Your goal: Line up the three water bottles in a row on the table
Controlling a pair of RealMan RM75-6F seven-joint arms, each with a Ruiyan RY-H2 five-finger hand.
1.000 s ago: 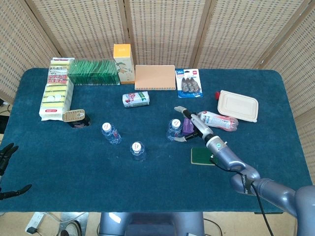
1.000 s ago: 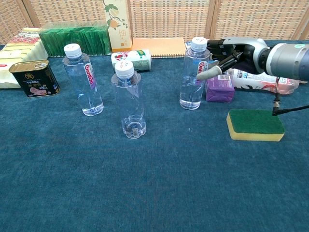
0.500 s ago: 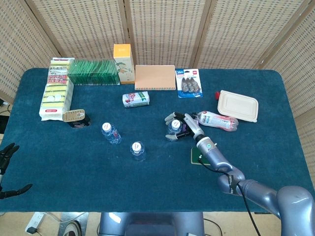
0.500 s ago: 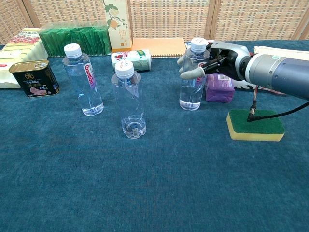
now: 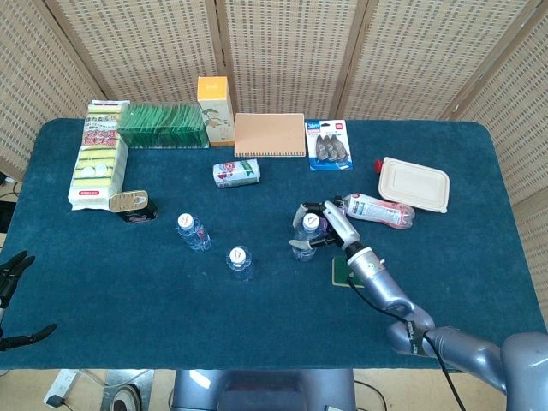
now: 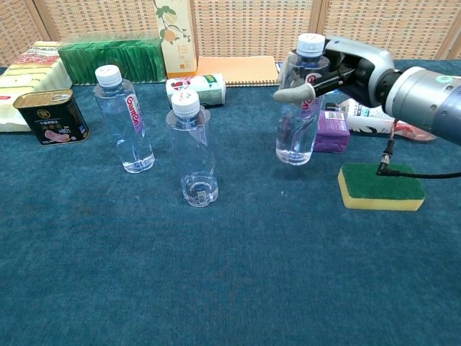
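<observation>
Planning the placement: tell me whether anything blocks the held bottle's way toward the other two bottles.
Nothing visible does. The right hand grips the clear plastic water bottle with a white cap; only bare blue tablecloth lies between it and the two other clear capped bottles.

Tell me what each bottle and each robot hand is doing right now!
Right bottle: capped, upright, gripped, seemingly lifted.
Middle bottle: capped, standing, untouched.
Left bottle: capped, standing, untouched.
Right hand: fingers wrapped around the right bottle.
Left hand: over the table's left edge, holding nothing.
</observation>
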